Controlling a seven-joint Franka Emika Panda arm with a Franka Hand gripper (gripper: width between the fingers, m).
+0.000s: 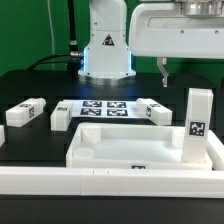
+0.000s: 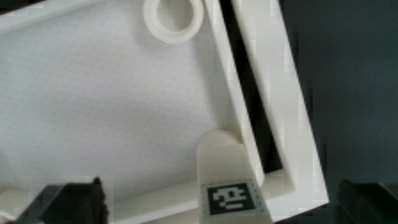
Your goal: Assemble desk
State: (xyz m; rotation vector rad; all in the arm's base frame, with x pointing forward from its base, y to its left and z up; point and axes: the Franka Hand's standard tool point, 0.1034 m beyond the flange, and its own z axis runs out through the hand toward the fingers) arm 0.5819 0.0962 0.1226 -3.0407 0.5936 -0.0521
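One black-and-white-tagged leg point(image 1: 198, 125) upright in the tabletop point(image 1: 110, 150) corner, hand point(image 2: 228, 203) open above.

The arm point(image 1: 107, 45) rises from its white pedestal at the back of the scene, with a blue glow near its foot. Its bulky white wrist end point(image 1: 182, 35) hangs high at the exterior view's right, partly cut off by the upper edge. In the wrist view the hand point(image 2: 221, 205) faces downward with its jaws spread wide, and only the two dark fingertips point(image 2: 68, 203) show, one at each side, well apart.
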